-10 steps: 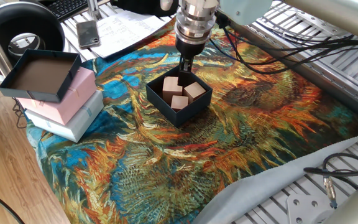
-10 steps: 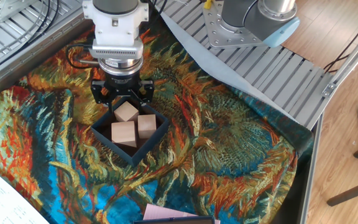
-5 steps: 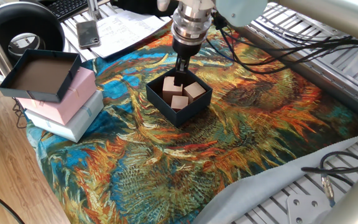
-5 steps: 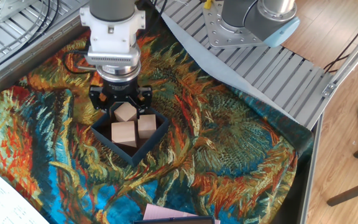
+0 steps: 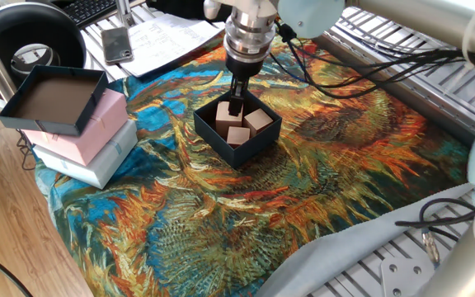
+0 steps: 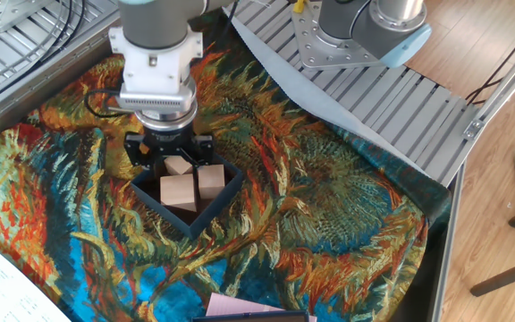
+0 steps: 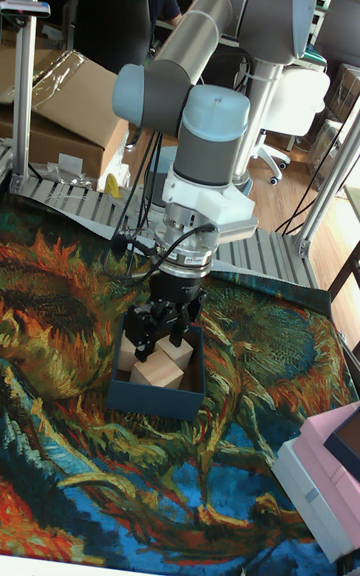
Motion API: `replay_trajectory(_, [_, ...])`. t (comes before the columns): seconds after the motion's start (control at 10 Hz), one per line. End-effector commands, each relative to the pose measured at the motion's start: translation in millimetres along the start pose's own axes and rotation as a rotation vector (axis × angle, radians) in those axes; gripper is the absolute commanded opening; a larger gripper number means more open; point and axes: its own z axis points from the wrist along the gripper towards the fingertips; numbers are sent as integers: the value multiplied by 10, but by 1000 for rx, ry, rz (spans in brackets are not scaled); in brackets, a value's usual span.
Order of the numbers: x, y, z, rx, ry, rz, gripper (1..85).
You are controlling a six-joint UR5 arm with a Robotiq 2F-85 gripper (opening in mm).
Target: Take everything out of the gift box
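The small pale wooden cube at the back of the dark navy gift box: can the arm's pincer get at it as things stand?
Probably yes. The pincer hangs open just over that pale wooden cube, and the dark navy gift box has no lid on.

Bright even light, soft shadows (slightly grainy)
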Motion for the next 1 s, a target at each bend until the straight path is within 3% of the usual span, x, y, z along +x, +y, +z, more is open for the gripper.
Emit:
replay_trajectory(0.0, [-18, 58, 116, -36, -1, 25, 693])
replay_trajectory(0.1, [-25, 50, 123, -33, -2, 18, 727])
replay_trajectory(0.4, [-12, -96, 172, 15, 9, 13, 717])
replay_trajectory(0.9, [-99, -138, 259, 15, -13, 23, 710])
